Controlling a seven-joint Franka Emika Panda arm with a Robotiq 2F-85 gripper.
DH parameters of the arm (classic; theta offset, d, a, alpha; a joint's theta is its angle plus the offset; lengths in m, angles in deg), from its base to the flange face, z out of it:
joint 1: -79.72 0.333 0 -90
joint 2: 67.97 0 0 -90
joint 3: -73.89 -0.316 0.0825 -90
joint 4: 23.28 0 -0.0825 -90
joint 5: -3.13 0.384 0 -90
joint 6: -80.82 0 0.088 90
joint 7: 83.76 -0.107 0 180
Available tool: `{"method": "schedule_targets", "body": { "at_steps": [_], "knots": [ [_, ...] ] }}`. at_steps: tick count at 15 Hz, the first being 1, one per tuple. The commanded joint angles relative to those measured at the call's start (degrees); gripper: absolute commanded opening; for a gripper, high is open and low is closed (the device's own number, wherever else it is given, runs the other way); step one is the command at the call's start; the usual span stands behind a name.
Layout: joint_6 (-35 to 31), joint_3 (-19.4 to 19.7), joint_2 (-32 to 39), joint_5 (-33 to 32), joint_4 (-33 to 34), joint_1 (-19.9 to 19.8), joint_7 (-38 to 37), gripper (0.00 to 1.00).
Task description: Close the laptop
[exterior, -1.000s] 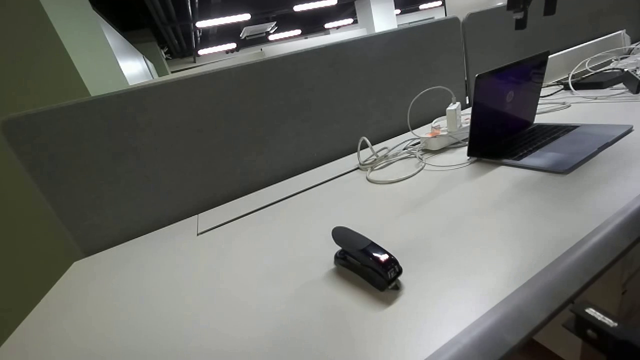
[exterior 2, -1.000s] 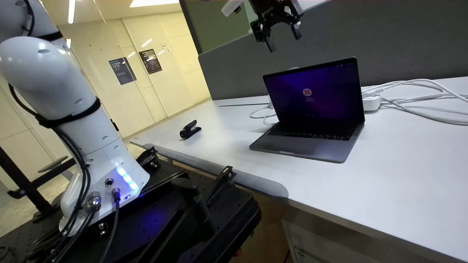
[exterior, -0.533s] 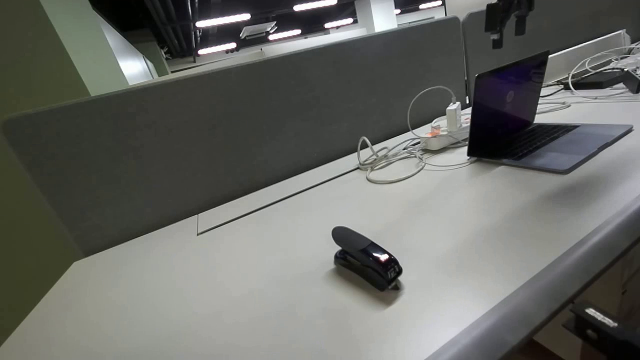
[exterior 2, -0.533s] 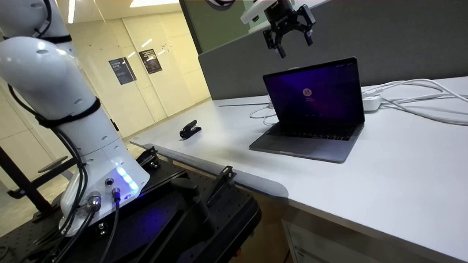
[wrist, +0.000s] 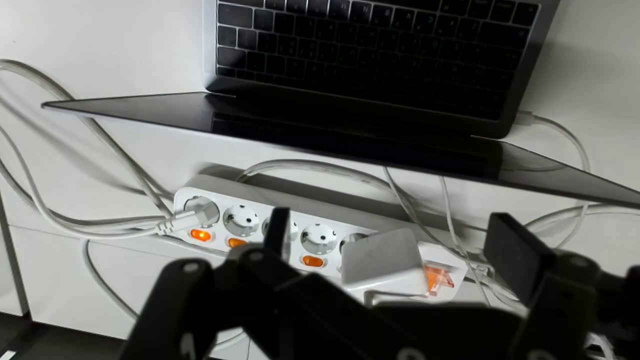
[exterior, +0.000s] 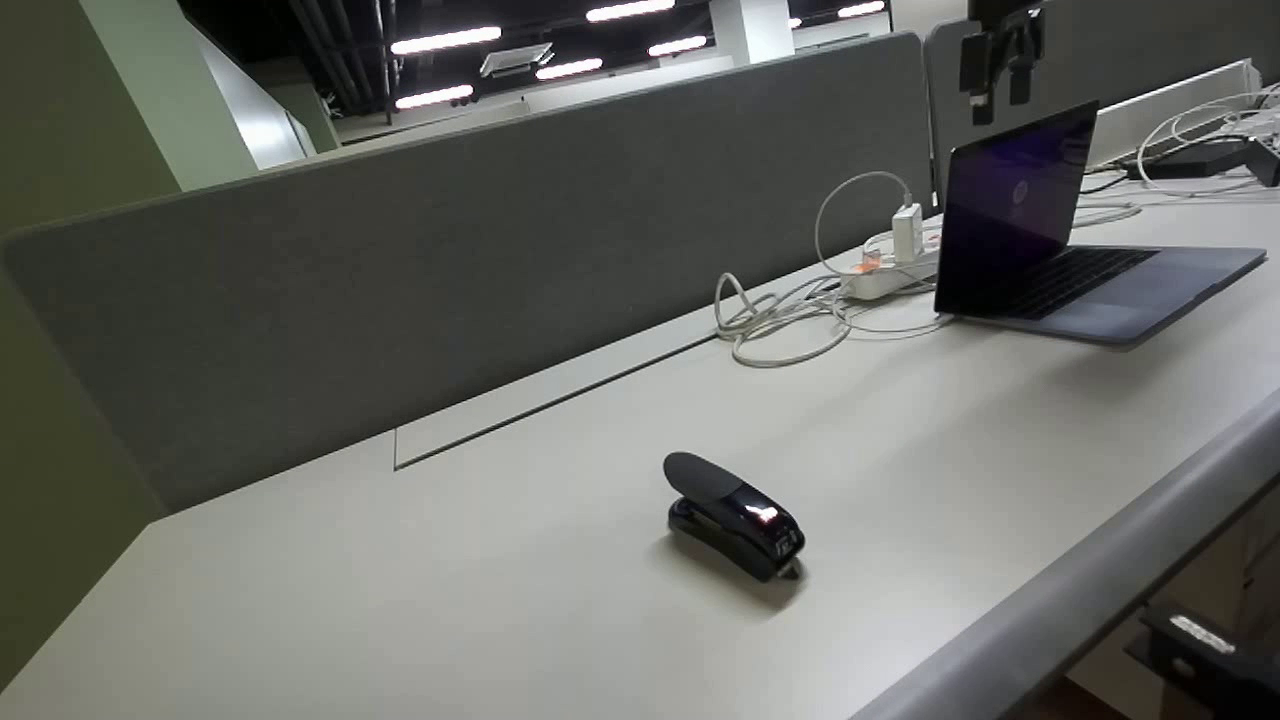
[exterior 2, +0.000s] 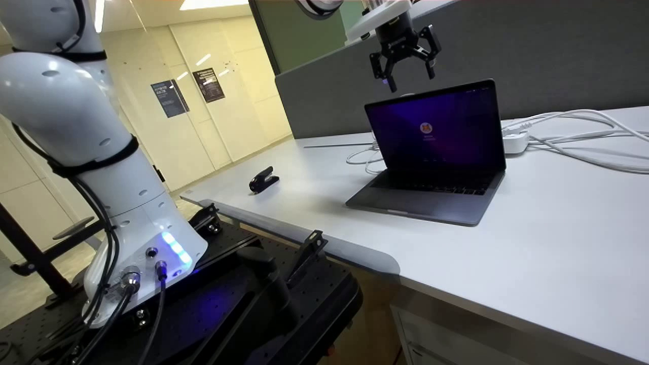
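Observation:
The laptop stands open on the white desk, its purple-blue screen upright and its dark keyboard base flat. It shows side-on in an exterior view. In the wrist view, I look down on its keyboard and the thin top edge of its screen. My gripper is open and empty, above and behind the top of the screen, not touching it. It also shows in an exterior view. In the wrist view, the spread fingers are on the rear side of the lid, with nothing held between them.
A white power strip with a plugged-in adapter and loose white cables lies behind the laptop, below my gripper. A grey partition runs along the desk's back. A black stapler sits apart from the laptop.
My open gripper has come down and shifted toward the back of the screen, rightward in an exterior view. The laptop and stapler have not moved.

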Motion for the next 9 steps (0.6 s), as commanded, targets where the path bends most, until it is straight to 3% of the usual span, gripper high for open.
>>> {"method": "schedule_targets", "body": {
  "at_steps": [1, 9],
  "knots": [
    [1.68, -0.53, 1.03, 0.32, 1.39, -1.81, 1.79, 1.00],
    [1.69, -0.45, 1.31, 0.53, 0.62, -2.88, 2.01, 1.00]
  ]
}}
